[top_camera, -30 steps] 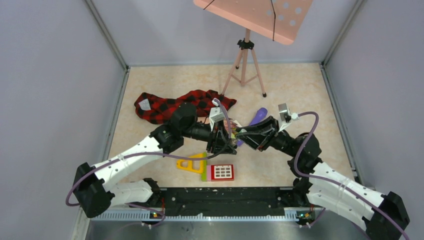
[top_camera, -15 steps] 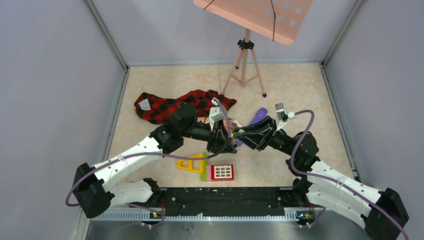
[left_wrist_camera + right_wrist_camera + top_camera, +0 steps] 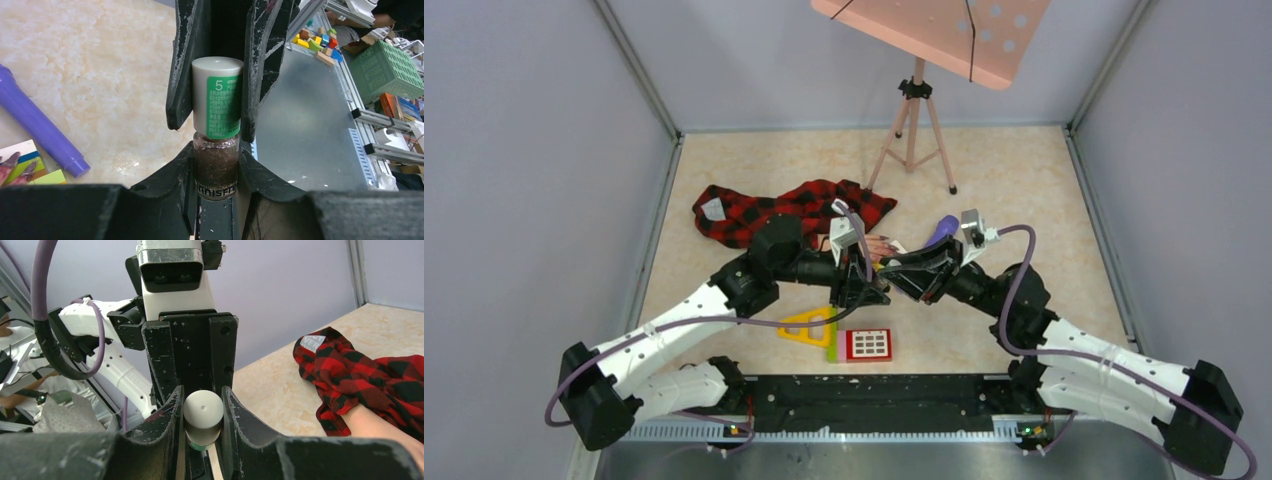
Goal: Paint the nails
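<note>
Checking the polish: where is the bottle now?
Centre of the left wrist view, right of the purple marker: the bottle is gripped low by the left gripper, on top by the right gripper.

We see 3 plain walls [image 3: 524, 150] around the back and both sides, all a soft grey-purple. The table top [image 3: 1014, 170] is pale beige and looks like stone. At the back is a pink stand [image 3: 914, 92] on 3 thin legs. It holds a pink board [image 3: 924, 30] with round holes. A metal strip [image 3: 639, 70] runs up each back corner. Past the near edge we see a grey metal shelf [image 3: 300, 125], a green basket [image 3: 387, 70] and some coloured blocks [image 3: 315, 42]. The light is soft and even.
</note>
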Available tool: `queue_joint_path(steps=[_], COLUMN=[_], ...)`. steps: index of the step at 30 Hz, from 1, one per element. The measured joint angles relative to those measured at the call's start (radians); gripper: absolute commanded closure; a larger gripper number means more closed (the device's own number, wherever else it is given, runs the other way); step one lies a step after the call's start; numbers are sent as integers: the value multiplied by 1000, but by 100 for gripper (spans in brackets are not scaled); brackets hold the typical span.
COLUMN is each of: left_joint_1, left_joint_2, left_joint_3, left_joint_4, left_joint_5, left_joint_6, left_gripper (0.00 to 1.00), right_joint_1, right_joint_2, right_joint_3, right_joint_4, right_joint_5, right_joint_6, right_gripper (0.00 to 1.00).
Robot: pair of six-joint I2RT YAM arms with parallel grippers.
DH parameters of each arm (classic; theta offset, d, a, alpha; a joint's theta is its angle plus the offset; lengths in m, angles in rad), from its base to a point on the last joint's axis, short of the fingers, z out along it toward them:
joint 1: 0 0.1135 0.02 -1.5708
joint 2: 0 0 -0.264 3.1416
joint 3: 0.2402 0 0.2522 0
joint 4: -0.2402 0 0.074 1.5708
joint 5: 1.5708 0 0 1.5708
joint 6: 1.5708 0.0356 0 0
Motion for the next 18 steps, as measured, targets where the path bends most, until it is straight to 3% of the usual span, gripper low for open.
queue_joint_path(steps=[18], left_joint_1=[2], left_joint_2=[-65], left_joint_3=[-19], left_joint_4=[-61], left_joint_5=[-87], left_joint_6=[35], left_gripper=[100], right_joint_1=[90], right_joint_2=[55], right_joint_3=[16], right_joint_4=[11], right_joint_5=[145], right_joint_6=[-40], right_gripper=[100])
